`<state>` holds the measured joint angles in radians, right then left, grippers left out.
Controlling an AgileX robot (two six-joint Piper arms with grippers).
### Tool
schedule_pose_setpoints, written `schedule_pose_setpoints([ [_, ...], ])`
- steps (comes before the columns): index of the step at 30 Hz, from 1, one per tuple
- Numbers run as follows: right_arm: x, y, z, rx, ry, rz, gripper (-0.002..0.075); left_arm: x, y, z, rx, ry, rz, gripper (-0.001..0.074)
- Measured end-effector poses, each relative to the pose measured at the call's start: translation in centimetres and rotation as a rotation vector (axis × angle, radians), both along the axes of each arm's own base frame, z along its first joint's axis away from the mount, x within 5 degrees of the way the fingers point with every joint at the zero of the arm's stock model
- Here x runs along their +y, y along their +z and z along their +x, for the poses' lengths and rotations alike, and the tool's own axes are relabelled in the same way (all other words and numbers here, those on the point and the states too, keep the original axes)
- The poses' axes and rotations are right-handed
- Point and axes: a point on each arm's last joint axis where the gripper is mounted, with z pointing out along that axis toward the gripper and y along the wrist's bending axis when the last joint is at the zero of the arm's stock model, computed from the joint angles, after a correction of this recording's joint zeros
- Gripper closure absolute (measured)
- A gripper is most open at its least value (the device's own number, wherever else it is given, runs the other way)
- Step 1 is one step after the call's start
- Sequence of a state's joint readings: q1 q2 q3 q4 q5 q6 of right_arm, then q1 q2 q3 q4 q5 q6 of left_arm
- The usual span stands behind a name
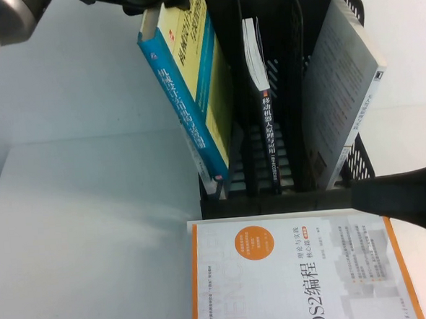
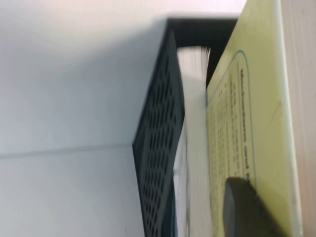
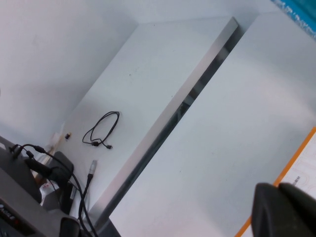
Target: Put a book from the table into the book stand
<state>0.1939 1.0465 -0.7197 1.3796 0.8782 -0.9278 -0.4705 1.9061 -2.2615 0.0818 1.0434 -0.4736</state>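
Left arm: reaches in from the far side above the book stand, my left gripper at the top edge of the book.
Left gripper state: pinching the book; one dark finger lies flat on its pale yellow cover.
The book: below my left gripper, tilted, its lower end inside the stand's leftmost compartment, teal spine leaning out over the table.
Right arm: at the near right, dark link over the stand's near right corner.
Right gripper: well above the table beside the white book; I cannot tell how its fingers stand.
Stand, middle compartment: a thin black-spined book, beside mine.
Stand, rightmost compartment: a grey book, leaning.
White book: flat on the table with orange edge and circle, touching the stand's near end.
Beyond the table edge: a black cable on a lower surface.
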Motion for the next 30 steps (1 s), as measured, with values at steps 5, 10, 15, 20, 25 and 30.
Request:
schedule_pose_setpoints([
  [5, 0.0, -0.1, 0.1, -0.004, -0.007, -0.009, 0.0729, -0.5, -0.8, 1.0, -0.010, 0.000, 0.008, 0.0542],
  [10, -0.1, -0.2, 0.1, -0.013, -0.008, -0.036, 0.0729, -1.3, -3.1, 2.4, 0.040, -0.009, 0.023, 0.0543],
  [15, -0.2, -0.4, 0.1, -0.018, -0.005, -0.056, 0.0729, -1.7, -4.2, 3.0, 0.068, -0.019, 0.032, 0.0543],
  [20, -0.2, -0.4, 0.1, -0.068, 0.006, -0.088, 0.0729, -1.2, -2.4, 2.1, 0.006, -0.040, 0.051, 0.0451],
  [25, -0.7, 1.6, 0.7, -0.198, 0.024, -0.234, 0.0729, 0.4, 0.8, -0.3, -0.058, -0.068, 0.123, 0.0524],
  [30, -2.0, 5.1, 1.4, -0.293, -0.041, -0.424, 0.0729, 1.9, 4.1, -3.6, -0.111, -0.133, 0.168, 0.0696],
])
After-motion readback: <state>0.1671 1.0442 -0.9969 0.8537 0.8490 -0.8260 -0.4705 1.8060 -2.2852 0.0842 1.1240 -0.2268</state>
